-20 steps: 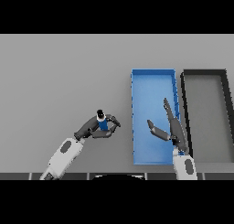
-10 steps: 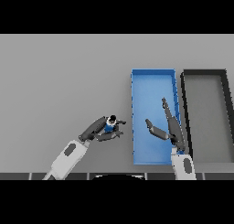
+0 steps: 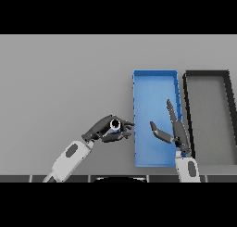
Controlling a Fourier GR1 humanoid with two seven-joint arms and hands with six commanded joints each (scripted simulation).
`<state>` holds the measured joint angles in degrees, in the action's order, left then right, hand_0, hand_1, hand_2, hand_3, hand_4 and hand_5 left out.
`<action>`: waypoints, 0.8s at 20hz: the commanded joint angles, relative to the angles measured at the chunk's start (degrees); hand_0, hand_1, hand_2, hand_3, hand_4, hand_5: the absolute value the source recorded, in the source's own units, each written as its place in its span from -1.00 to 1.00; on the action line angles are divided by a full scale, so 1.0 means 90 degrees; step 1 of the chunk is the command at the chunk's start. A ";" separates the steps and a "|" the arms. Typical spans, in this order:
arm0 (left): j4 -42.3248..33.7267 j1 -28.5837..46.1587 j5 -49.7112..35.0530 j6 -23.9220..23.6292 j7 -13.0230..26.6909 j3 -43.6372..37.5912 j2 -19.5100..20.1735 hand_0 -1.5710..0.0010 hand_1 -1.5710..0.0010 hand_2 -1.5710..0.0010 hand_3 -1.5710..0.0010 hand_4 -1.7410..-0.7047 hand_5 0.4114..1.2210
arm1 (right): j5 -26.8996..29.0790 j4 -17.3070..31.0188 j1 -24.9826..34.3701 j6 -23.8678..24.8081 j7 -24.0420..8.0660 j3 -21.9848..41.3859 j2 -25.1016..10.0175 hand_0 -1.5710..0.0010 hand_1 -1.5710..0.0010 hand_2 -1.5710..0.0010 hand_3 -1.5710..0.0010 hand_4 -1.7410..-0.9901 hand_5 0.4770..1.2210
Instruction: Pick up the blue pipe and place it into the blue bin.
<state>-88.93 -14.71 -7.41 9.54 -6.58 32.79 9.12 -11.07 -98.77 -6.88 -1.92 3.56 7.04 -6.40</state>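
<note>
While left hand (image 3: 102, 130) curls round blue pipe (image 3: 115, 125), beside blue bin (image 3: 154, 82)

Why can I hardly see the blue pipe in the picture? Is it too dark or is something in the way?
In the head view the light is even and nothing glares; the blue pipe is mostly hidden because the left hand curls round it. Beside it, the blue bin shows plainly, with the open right hand over it.

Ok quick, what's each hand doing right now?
Left hand: fingers closed around the blue pipe, just left of the blue bin.
Right hand: open, holding nothing, above the blue bin.
</note>
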 commanded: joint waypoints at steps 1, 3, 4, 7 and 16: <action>-0.0105 -0.0022 -0.0021 -0.0013 0.0174 -0.0003 0.0031 -0.99 -0.99 -0.99 -0.90 -0.99 0.99 | -0.0041 -0.0070 -0.0042 0.0055 0.0013 0.0035 0.0053 1.00 1.00 1.00 1.00 0.61 -0.66; -0.0227 -0.0070 -0.0014 -0.0015 0.0354 -0.0003 0.0078 -0.99 -0.99 -0.99 -0.90 -1.00 0.99 | -0.0084 0.0059 0.0075 0.0111 -0.0084 0.0018 0.0084 1.00 1.00 1.00 1.00 0.63 -0.66; -0.0185 -0.0085 0.0009 -0.0043 0.0407 -0.0012 0.0061 -0.99 -0.99 -0.99 -0.90 -1.00 0.99 | -0.0080 0.0060 0.0070 0.0112 -0.0065 0.0012 0.0080 1.00 1.00 1.00 1.00 0.64 -0.66; -0.0098 -0.0055 0.0060 -0.0004 0.0376 0.0009 0.0046 -1.00 -1.00 -1.00 -0.90 -1.00 0.99 | -0.0053 -0.0037 -0.0022 0.0088 0.0005 0.0003 0.0042 1.00 1.00 1.00 1.00 0.50 -0.66; -0.0102 -0.0110 0.0112 0.0009 0.0493 0.0015 -0.0016 -1.00 -1.00 -1.00 -0.90 -1.00 1.00 | 0.2485 -0.1298 0.0427 -0.1853 -0.0437 -0.0142 -0.0910 1.00 1.00 1.00 1.00 0.22 -0.84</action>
<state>-89.85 -15.71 -6.49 9.76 -2.12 32.95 8.94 11.31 -110.48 -2.96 -18.63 -0.17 5.75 -14.64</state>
